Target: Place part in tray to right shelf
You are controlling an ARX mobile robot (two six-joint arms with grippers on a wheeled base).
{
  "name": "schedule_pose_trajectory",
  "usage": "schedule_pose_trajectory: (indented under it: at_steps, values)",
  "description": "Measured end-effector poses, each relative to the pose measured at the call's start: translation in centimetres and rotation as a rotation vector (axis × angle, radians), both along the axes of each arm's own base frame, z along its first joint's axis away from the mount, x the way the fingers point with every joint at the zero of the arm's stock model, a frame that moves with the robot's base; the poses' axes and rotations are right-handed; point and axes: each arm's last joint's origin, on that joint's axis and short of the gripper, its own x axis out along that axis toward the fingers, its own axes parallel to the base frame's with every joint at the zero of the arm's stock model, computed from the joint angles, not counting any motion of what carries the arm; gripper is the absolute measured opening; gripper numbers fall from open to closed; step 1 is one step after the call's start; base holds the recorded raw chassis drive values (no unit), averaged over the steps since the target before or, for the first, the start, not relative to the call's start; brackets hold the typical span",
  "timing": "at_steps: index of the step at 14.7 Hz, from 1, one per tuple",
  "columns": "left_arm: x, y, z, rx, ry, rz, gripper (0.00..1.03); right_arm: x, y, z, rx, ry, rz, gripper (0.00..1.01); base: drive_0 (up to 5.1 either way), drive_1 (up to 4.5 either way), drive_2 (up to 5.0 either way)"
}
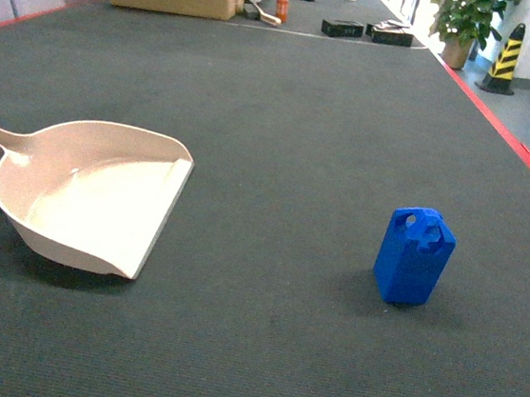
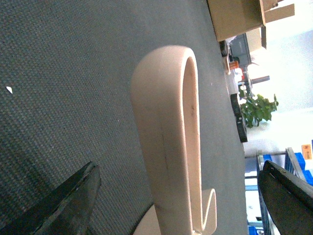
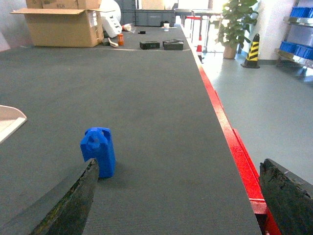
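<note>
The glossy cream-beige dustpan-shaped tray lay on the dark carpet, its stub handle between the spread fingers of the left gripper. Well right of the tray stood the small bright blue plastic part, untouched, ahead of the right gripper, whose jaws were also apart. Loading had not begun, I judged; next, the right gripper had to close on the part.

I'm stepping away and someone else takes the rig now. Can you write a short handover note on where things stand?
Left end effector: open, empty, fingers either side of the tray's handle, not closed on it.
Right end effector: open, empty, behind the part, not touching it.
The tray lies on the dark mat at the left, nothing in it. The part stands upright on the mat to the right, well apart from the tray.
Done: nothing yet.
Left: put the part into the tray, then take the tray to the right shelf, which is not clearly in view.
</note>
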Motion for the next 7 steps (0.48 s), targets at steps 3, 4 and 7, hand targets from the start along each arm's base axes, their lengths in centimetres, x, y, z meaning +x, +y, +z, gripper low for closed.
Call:
schedule_pose_trajectory:
  at_steps: [3, 4, 7]
  values:
    - [0.6, 0.0, 0.2, -0.008, -0.036, -0.01, 0.98, 0.0, 0.0, 0.0, 0.0, 0.0, 0.0, 0.98, 0.0, 0.0, 0.0]
    - [0.7, -0.2, 0.0, -0.013, -0.04, -0.02, 0.9, 0.0, 0.0, 0.0, 0.0, 0.0, 0.0, 0.98, 0.0, 0.0, 0.0]
    - [0.7, -0.8, -1.1, -0.032, -0.056, -0.021, 0.54, 0.0, 0.0, 0.0, 0.0, 0.0, 0.0, 0.98, 0.0, 0.0, 0.0]
